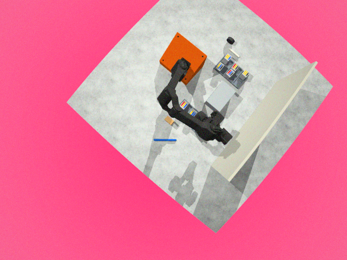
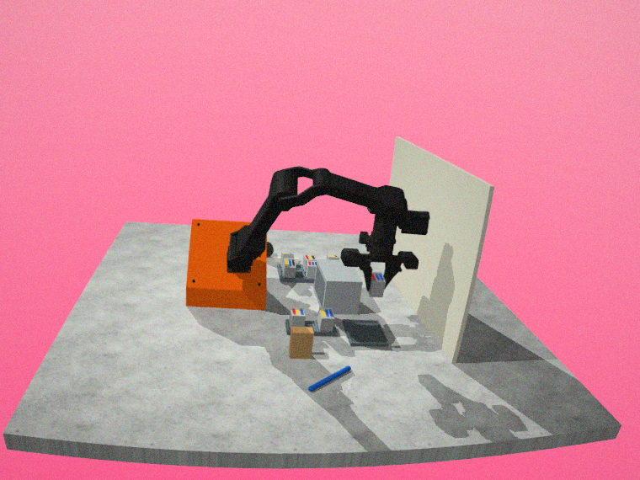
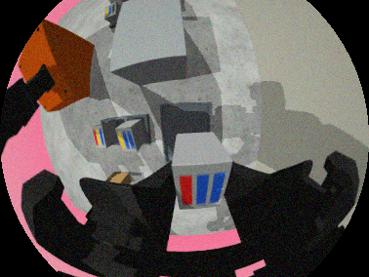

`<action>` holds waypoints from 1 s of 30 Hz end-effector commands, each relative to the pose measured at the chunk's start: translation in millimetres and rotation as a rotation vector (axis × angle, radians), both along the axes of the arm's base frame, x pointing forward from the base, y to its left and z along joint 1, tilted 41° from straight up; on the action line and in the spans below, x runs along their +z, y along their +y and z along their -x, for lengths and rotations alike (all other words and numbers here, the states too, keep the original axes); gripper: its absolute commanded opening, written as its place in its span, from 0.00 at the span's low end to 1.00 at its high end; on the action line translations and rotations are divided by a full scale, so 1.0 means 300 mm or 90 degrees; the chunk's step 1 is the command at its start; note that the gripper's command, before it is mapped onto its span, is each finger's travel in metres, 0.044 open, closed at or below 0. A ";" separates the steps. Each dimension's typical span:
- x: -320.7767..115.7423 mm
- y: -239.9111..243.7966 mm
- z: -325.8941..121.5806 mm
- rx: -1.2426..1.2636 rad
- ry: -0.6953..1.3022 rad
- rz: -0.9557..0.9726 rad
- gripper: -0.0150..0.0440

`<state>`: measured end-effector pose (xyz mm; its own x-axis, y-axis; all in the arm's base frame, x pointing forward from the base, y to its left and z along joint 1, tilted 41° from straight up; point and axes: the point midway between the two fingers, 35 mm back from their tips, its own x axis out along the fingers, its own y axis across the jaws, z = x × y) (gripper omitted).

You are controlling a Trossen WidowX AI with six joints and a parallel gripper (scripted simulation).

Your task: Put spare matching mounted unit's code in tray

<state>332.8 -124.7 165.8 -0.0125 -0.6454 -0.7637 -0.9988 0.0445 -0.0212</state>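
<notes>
My gripper (image 2: 378, 287) (image 3: 196, 162) is shut on a grey spare (image 2: 377, 290) (image 3: 201, 146) with one red and two blue stripes. It holds the spare upright in the air, above and to one side of the dark tray (image 2: 365, 333) (image 3: 185, 115). The tray shows no part in it; the arm hides it in the top view. Two striped spares stand in the small rack beside the tray: one red-yellow-blue (image 1: 183, 104) (image 2: 296, 316) (image 3: 99, 137), one yellow-blue-blue (image 1: 192, 112) (image 2: 326, 319) (image 3: 126, 137). The mounted unit and its code are not visible.
A large grey box (image 1: 220, 95) (image 2: 341, 289) (image 3: 151, 36) stands behind the tray. Beyond it is a rack (image 1: 238, 84) with several spares. A tall cream panel (image 1: 269, 111) (image 2: 439, 232) stands at the right. A tan block (image 1: 169, 120) (image 2: 301, 342) and blue rod (image 1: 164, 139) (image 2: 329, 378) lie nearer.
</notes>
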 end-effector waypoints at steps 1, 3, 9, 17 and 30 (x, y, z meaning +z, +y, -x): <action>-0.013 -0.008 -0.001 0.003 0.003 -0.001 0.25; -0.017 -0.012 -0.001 0.003 0.003 -0.001 0.25; -0.031 -0.024 -0.002 0.003 0.003 -0.001 0.25; -0.050 -0.040 -0.003 0.003 0.003 -0.001 0.25; -0.080 -0.067 -0.004 0.003 0.003 0.000 0.25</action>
